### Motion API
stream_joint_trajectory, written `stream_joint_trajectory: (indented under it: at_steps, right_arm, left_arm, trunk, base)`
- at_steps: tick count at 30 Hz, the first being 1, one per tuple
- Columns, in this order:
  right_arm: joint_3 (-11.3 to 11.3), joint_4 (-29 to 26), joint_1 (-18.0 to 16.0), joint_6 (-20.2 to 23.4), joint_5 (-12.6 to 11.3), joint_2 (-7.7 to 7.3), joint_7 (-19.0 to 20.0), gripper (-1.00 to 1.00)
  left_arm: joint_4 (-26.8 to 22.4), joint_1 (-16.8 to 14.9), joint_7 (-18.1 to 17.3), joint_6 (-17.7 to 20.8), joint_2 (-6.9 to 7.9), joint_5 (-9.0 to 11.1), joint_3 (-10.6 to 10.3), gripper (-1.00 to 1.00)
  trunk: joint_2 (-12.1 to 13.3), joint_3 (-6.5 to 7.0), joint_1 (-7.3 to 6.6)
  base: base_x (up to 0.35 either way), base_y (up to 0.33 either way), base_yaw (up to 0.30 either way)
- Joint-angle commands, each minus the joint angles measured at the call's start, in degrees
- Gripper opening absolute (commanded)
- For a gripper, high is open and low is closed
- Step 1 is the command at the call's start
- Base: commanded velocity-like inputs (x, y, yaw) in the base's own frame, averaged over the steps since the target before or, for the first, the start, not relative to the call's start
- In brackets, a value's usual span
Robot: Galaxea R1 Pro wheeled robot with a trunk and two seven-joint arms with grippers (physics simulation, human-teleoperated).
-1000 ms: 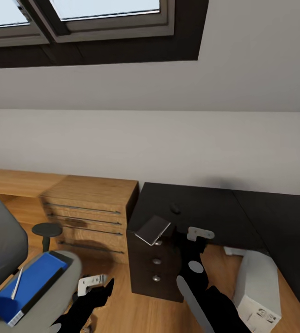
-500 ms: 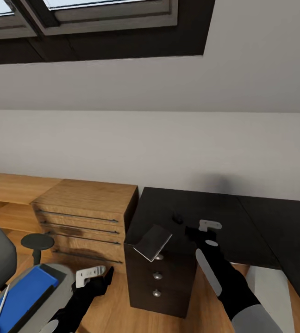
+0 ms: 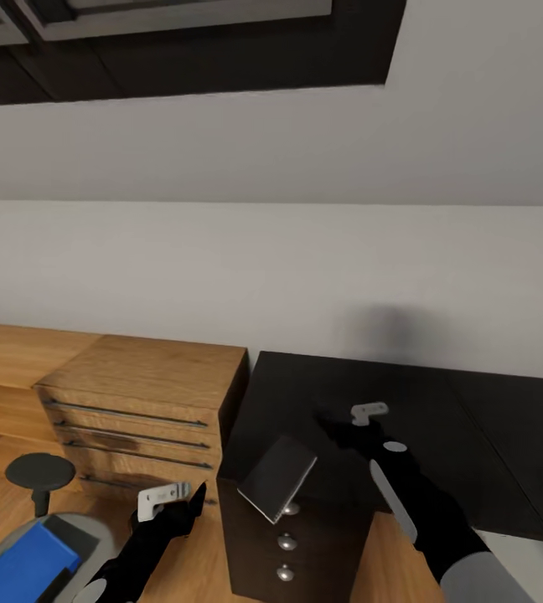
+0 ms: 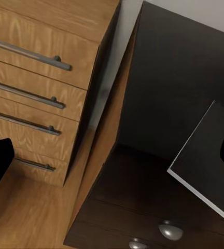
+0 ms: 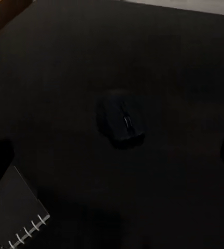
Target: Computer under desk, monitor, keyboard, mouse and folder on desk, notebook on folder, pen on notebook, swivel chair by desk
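No writing can be read; the small black mouse [image 5: 121, 122] is barely made out on the glossy black desk [image 5: 174, 62], the thin grey spiral-bound notebook [image 5: 12, 215] is cut off, and whether either gripper is parted or clenched cannot be told

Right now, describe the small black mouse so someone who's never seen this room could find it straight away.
Start at the long glossy black desk beside the light-wood drawer cabinet. On its top, above the drawer unit with round silver knobs, lies a thin grey notebook overhanging the front edge. Further back lies the small black mouse: rounded and palm-shaped, where the notebook is flat, square-cornered and spiral-bound.

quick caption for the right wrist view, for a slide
Black mouse on the glossy black desk, with the notebook's spiral-bound corner nearby.
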Motion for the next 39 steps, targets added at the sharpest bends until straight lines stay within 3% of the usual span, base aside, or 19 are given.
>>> stream_joint_trajectory:
  at_steps: [1,12,17,23,35,39]
  right_arm:
    - [0.13,0.45,-0.12,0.17,0.18,-0.39,1.37,1.00]
    - [0.11,8.93,-3.42,-2.00,1.93,-1.05,4.70,1.00]
    - [0.14,16.54,-6.47,-4.97,2.43,-1.06,6.34,1.00]
    - [0.19,18.07,-7.02,-6.28,4.72,-0.93,10.08,1.00]
    - [0.27,18.58,-7.11,-6.23,5.23,-0.65,12.95,1.00]
    - [0.44,18.30,-7.11,-6.57,5.49,-0.66,13.11,1.00]
  left_arm:
    - [-0.10,-0.01,0.53,0.20,0.08,0.57,-0.25,1.00]
    - [-0.09,-0.01,0.53,0.20,0.12,0.51,-0.48,1.00]
    - [-0.09,-0.01,0.53,0.20,0.12,0.51,-0.48,1.00]
    - [-0.09,-0.01,0.53,0.15,0.12,0.51,-0.48,1.00]
    - [-0.58,-0.01,0.48,0.22,0.07,0.58,-0.53,1.00]
    - [-1.10,-0.01,0.51,0.29,-0.02,0.60,-0.50,1.00]
  trunk:
    - [-0.03,-0.05,0.03]
    - [-0.03,-0.05,0.03]
    - [-0.03,-0.05,0.03]
    - [-0.03,-0.05,0.03]
    - [-0.03,-0.05,0.03]
    - [-1.64,-0.77,0.91]
  base:
    - [0.207,0.000,0.000]
    - [0.220,0.000,0.000]
    - [0.186,0.000,0.000]
    - [0.061,0.000,0.000]
    - [0.004,0.000,0.000]
    - [0.000,0.000,0.000]
